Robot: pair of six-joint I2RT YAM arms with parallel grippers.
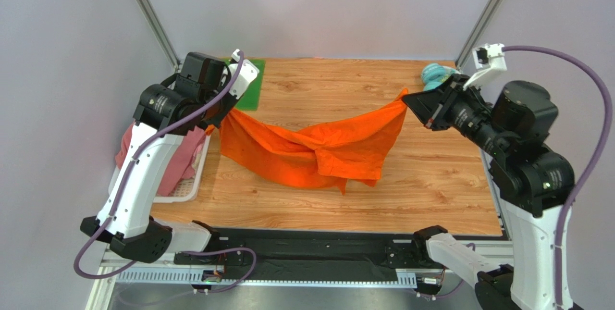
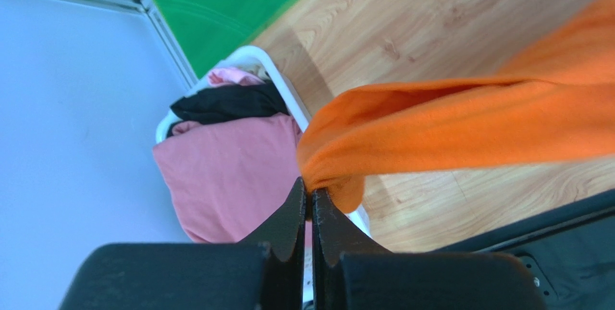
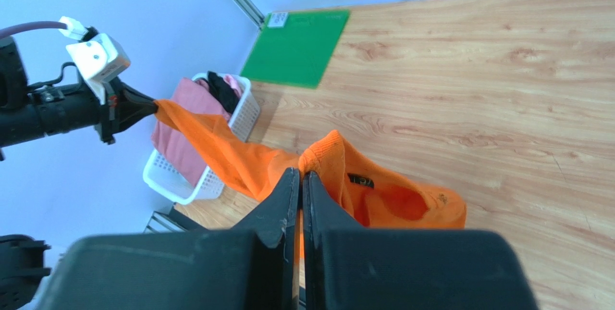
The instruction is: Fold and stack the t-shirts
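A bright orange t-shirt [image 1: 310,148] hangs stretched between both arms, sagging in the middle above the wooden table. My left gripper [image 2: 310,193] is shut on one corner of it, held above the basket. My right gripper [image 3: 301,174] is shut on the other end, near the collar [image 3: 339,148]. In the top view the left gripper [image 1: 216,124] is at the shirt's left end and the right gripper [image 1: 408,98] at its right end. A dusty pink t-shirt [image 2: 224,173] and a black t-shirt [image 2: 227,102] lie in the white basket [image 2: 249,54].
The white basket [image 1: 189,187] sits at the table's left edge. A flat green mat [image 1: 251,86] lies at the back left. A teal object [image 1: 436,73] sits at the back right corner. Grey walls and metal frame posts enclose the table.
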